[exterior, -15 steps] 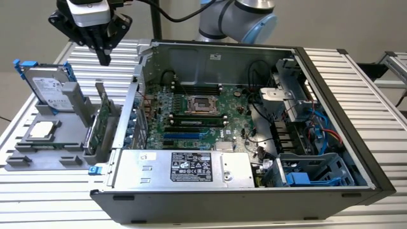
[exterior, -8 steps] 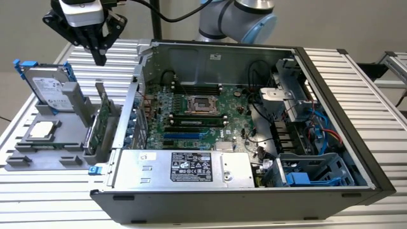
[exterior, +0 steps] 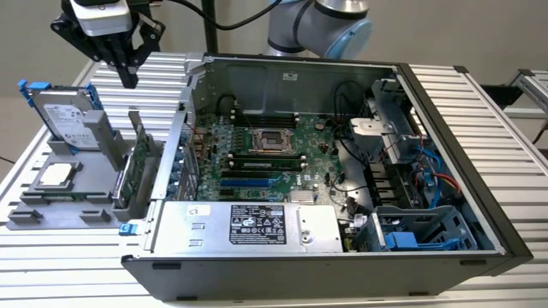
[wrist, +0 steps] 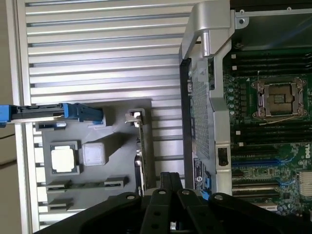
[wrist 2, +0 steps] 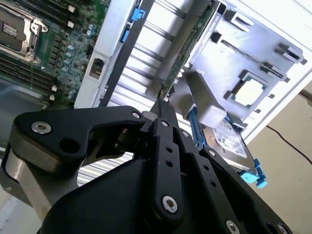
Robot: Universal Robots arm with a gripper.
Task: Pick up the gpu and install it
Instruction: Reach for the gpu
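Observation:
The gpu point(exterior: 137, 163) stands on edge in a slot of the grey holder point(exterior: 60, 215) at the exterior view's left, its green board upright and its silver bracket at its far end. In both wrist views it appears edge-on, as a thin strip point(wrist: 142, 153) point(wrist 2: 187, 51). My gripper point(exterior: 128, 81) hangs well above the card, apart from it, its black fingers shut together with nothing between them. In both wrist views the gripper's tip point(wrist: 168, 176) point(wrist 2: 160, 105) points down toward the card's top edge.
The open computer case point(exterior: 283, 77) lies just to the exterior view's right of the holder, motherboard point(exterior: 265, 154) exposed, blue slots point(exterior: 248, 183) near the power supply point(exterior: 248, 224). A hard drive in a blue frame point(exterior: 64, 119) and a square processor point(exterior: 56, 174) share the holder.

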